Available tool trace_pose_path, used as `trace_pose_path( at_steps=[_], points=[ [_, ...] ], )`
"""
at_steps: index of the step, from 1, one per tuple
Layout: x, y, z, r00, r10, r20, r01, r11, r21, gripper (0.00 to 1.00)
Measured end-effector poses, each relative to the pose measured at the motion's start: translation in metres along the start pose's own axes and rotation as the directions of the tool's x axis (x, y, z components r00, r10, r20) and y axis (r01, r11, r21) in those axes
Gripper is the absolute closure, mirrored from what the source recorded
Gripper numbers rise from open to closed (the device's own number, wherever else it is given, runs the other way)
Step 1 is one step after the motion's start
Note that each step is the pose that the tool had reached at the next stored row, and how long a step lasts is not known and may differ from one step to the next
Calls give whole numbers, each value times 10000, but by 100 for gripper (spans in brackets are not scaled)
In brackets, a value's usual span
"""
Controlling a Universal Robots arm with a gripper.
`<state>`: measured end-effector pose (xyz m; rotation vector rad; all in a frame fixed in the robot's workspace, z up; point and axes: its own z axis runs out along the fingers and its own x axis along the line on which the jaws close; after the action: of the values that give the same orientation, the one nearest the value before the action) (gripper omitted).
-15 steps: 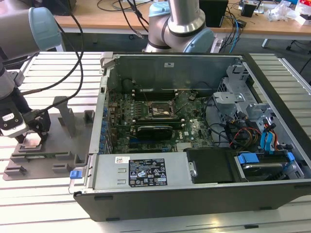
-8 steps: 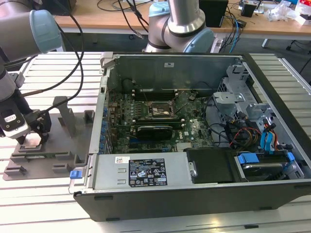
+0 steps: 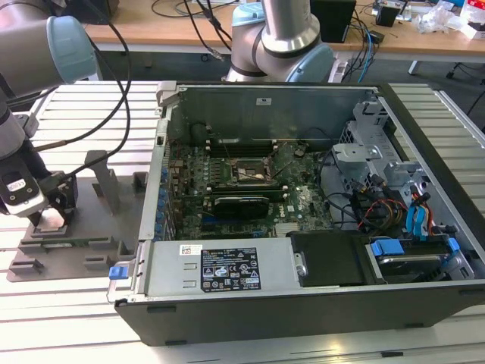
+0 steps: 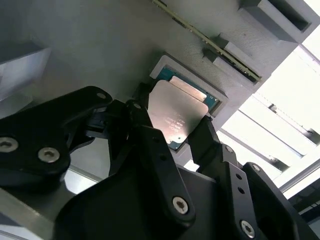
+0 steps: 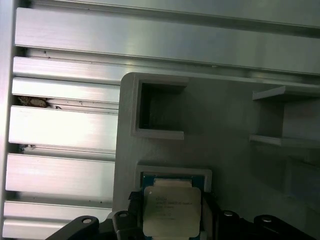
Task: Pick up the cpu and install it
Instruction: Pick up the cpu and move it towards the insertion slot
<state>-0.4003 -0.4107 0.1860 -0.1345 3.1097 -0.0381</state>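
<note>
The cpu (image 4: pixel 176 114) is a flat silvery square with a thin green edge. It sits between my black fingers (image 4: pixel 141 120), which press on two opposite sides, and it still sits in its pocket (image 4: pixel 212 89) in the grey holder block. In the first wrist view the cpu (image 5: pixel 172 210) lies within the pocket rim (image 5: pixel 172 171). In the exterior view my gripper (image 3: pixel 51 218) is low over the grey holder block (image 3: pixel 72 243), at that view's left. It stands outside the open computer case (image 3: pixel 303 303). The bare socket (image 3: pixel 246 173) lies mid-motherboard.
A long black card (image 3: pixel 241 203) lies across the motherboard just in front of the socket. Drive cages and cable bundles (image 3: pixel 379 205) fill the case's right side. The holder block has upright tabs (image 3: pixel 102 178) and other slots. A ribbed aluminium table (image 5: pixel 60 125) surrounds it.
</note>
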Motion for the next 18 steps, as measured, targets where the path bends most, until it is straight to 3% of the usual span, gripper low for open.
trace_pose_path(
  at_steps=[18],
  points=[
    [0,0,9,10000,0,1,0,10000,0,45]
  ],
)
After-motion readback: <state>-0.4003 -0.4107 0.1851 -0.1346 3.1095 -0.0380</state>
